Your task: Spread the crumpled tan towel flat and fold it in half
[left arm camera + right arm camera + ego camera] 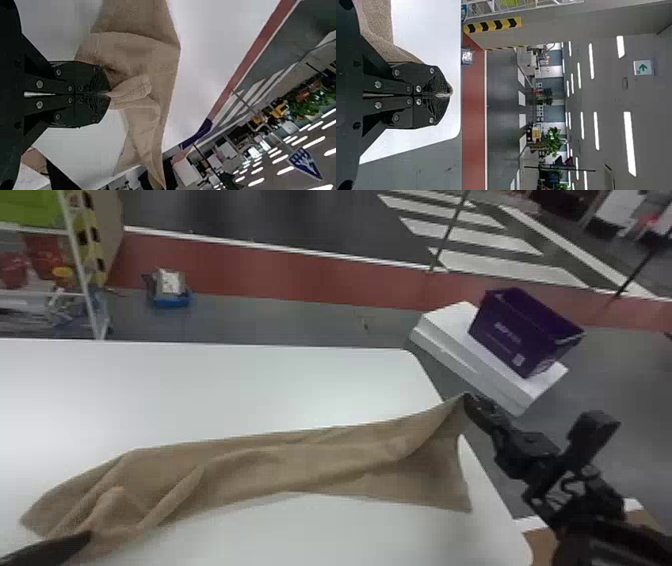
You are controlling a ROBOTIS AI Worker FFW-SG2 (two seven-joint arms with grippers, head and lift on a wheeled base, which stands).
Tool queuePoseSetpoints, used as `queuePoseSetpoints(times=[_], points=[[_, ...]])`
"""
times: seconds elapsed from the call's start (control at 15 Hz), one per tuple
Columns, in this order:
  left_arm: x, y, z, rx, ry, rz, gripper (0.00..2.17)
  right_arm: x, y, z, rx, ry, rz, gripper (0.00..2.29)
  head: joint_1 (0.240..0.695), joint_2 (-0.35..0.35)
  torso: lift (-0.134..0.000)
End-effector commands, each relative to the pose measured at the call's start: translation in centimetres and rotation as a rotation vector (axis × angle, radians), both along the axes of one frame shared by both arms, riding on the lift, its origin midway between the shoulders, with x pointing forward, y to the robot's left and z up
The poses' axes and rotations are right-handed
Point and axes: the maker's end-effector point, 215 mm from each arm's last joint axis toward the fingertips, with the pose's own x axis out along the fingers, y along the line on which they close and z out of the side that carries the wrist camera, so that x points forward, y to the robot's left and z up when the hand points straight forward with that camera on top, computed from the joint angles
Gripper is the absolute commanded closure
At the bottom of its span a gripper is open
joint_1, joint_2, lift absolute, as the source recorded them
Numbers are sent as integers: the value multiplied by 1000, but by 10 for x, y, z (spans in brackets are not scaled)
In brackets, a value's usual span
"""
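Head view, read as a clock face around its centre: the tan towel (320, 460) stretches across the white table (210, 390) from eight o'clock to three o'clock, drawn out lengthwise but not flat. Its eight o'clock end is the most rumpled, with several soft ridges bunched together, and a long crease carries on along the middle. Toward three o'clock the cloth narrows to a raised corner, and from there a looser flap drops to another corner between four and five o'clock.

The left gripper (82, 541) is at eight o'clock, at the rumpled end. In the left wrist view its jaws are closed on a gathered pinch of the towel, with folds fanning out from the fingertips. The right gripper (468, 402) is at three o'clock by the table's side edge, its jaws closed on the raised corner; the right wrist view has a small bit of cloth between the tips.

Off the table, a purple bin (520, 335) sits tilted on a white block (445, 335) between two and three o'clock. At ten o'clock are a shelf rack (80, 255) and, on the floor nearby, a small blue-based item (171, 301)
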Motion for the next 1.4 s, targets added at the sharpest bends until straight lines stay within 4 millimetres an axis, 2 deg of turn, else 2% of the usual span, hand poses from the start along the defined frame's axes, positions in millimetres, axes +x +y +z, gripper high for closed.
queuePoseSetpoints(times=[0.0,0.07,0.13,0.33,0.4,0.53,0.73,0.93,1.13,1.33], points=[[-11,1,-29,123,62,-13,397,-2,-2,3,2,-4,-3,2128,695,-350,-124],[-11,8,-34,162,71,0,87,-2,-3,4,0,-6,-3,2128,695,-350,-124],[-7,15,-30,180,53,17,66,-2,-3,4,3,-8,-3,2128,695,-350,-124],[25,58,-4,295,-99,103,66,-2,-2,5,6,-6,0,2128,695,-347,-124],[29,61,9,286,-129,119,70,-2,-2,6,7,-6,-2,2128,695,-308,-124],[34,55,33,226,-196,112,76,-3,-2,7,8,-1,-1,2128,695,-282,-124],[27,43,49,127,-228,67,87,-7,-4,9,5,0,-6,2128,695,-291,-124],[-1,36,60,24,-245,7,238,-9,-6,9,8,6,-10,2128,695,-312,-124],[-25,23,54,-13,-216,-43,272,-1,-8,11,18,12,-16,2128,695,-337,-124],[-41,13,59,-58,-215,-86,340,4,-2,9,28,24,-7,2128,695,-350,-124]])
